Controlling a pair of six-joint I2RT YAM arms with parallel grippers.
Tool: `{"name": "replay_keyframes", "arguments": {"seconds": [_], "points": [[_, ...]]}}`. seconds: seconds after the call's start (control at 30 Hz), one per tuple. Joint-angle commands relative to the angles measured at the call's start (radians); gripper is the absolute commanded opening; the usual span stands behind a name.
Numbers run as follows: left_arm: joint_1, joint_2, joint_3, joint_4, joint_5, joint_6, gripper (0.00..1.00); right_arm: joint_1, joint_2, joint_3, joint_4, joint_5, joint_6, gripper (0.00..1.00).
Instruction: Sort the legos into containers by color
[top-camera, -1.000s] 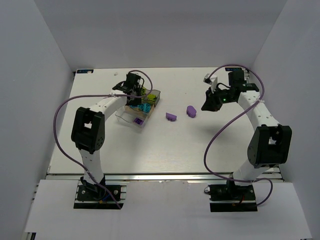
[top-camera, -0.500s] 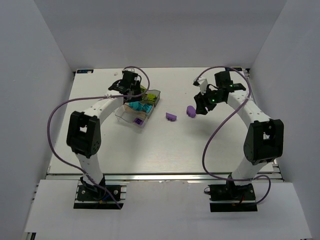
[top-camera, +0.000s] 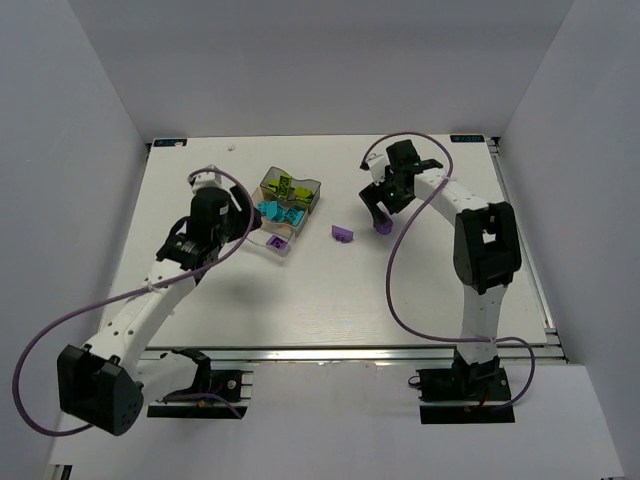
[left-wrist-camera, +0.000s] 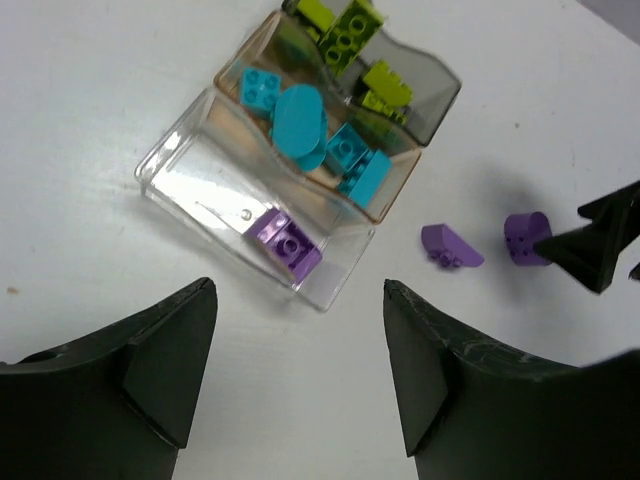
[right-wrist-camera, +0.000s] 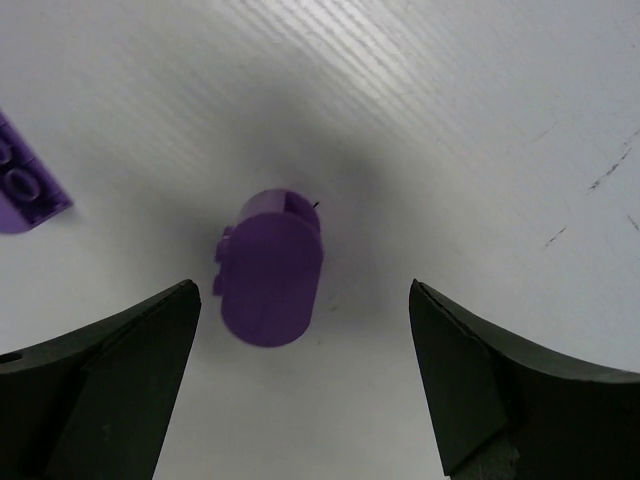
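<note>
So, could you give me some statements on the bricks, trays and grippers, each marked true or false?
1. The clear tray holds a single purple brick. True.
2. The cyan bricks lie in the smoky grey tray. False: they lie in the orange-tinted tray; the grey one holds lime bricks.
3. A rounded purple brick and another loose purple brick lie on the table, outside the trays. True.
4. The right gripper is shut on the rounded purple brick. False: its jaws stand open on either side, not touching it.

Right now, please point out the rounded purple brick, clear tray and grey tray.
rounded purple brick (right-wrist-camera: 270, 275): right wrist view, curved top.
clear tray (left-wrist-camera: 198, 182): left wrist view, bare floor.
grey tray (left-wrist-camera: 436, 108): left wrist view, right wall.
</note>
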Motion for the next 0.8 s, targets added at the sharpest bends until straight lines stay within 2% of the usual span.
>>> {"name": "replay_keyframes", "arguments": {"seconds": [0.0, 0.2, 0.5, 0.67, 0.77], "points": [[0.006, -0.068, -0.081, 0.001, 0.022, -0.064, 0.77, -0.001, 0.050, 0.102, -0.014, 0.045, 0.037, 0.89], [0.006, -0.159, -0.160, 0.008, 0.029, -0.099, 0.78, -0.001, 0.145, 0.179, -0.069, 0.024, 0.038, 0.83], [0.006, -0.197, -0.189, 0.012, 0.035, -0.100, 0.79, -0.001, 0.159, 0.136, -0.085, -0.008, 0.044, 0.70], [0.006, -0.204, -0.203, 0.019, 0.039, -0.107, 0.79, -0.002, 0.155, 0.121, -0.098, -0.024, 0.046, 0.56], [0.006, -0.207, -0.203, 0.019, 0.042, -0.108, 0.79, -0.001, 0.152, 0.142, -0.132, -0.042, 0.031, 0.39]]}}
